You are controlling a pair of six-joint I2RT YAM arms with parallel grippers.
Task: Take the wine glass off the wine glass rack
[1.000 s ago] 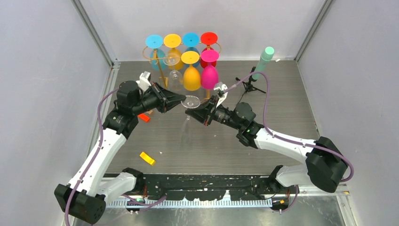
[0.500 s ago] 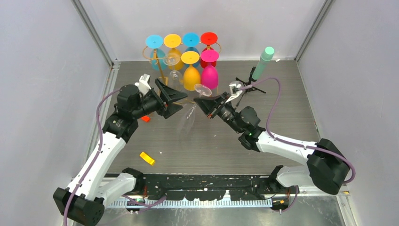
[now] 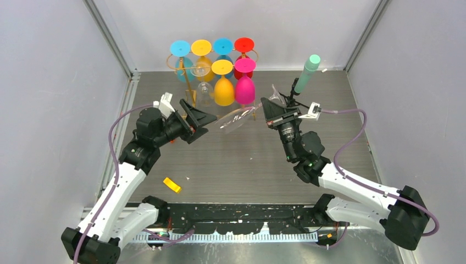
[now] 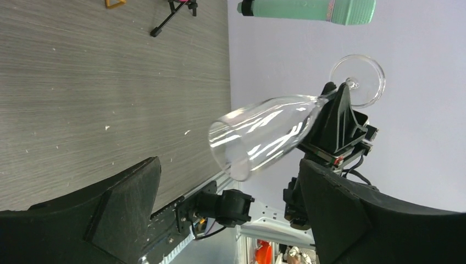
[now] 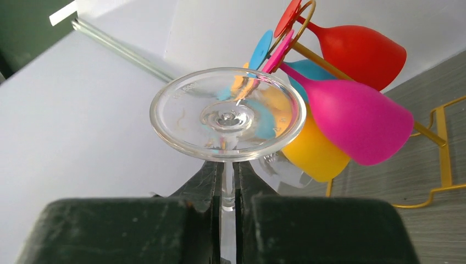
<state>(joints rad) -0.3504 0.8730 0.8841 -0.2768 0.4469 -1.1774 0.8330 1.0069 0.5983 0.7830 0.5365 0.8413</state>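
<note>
top / glass: wine glass (image 3: 236,118) is off the wine glass rack (image 3: 189,82), in the air over the back-middle of the surface (image 3: 247,165). It lies near-horizontal, bowl toward the left edge, foot toward the right edge.
top / right arm: right gripper (image 3: 265,108) has it by the stem, just in front of the rack at the back edge.
top / left arm: left gripper (image 3: 207,124) has jaws spread wide and empty, just beside the bowl mouth. Can't tell contact from here.
left wrist / gap: bowl mouth faces this camera and sits between the two black fingers (image 4: 121,203) but apart from both. Nothing gripped.
left wrist / hold: right jaws sit where bowl meets stem, with the foot sticking out behind them.
right wrist / grip: jaws clamped on the thin stem just under the foot, stem centred in the slot.
right wrist / clearance: pink glass (image 5: 351,115) and red glass (image 5: 357,52) hang near the foot, on the rack side.
step (my read): removal looks done. What's left is carrying the glass clear, then a set-down or a pass to the left arm.
how to do it well: keep the stem clamp firm, since a long bowl on a thin stem will want to pivot. Move away from the back edge before rotating, so the foot doesn't clip the hanging glasses. Rotate slowly. Keep the left jaws wide until the bowl is centred between them.
</note>
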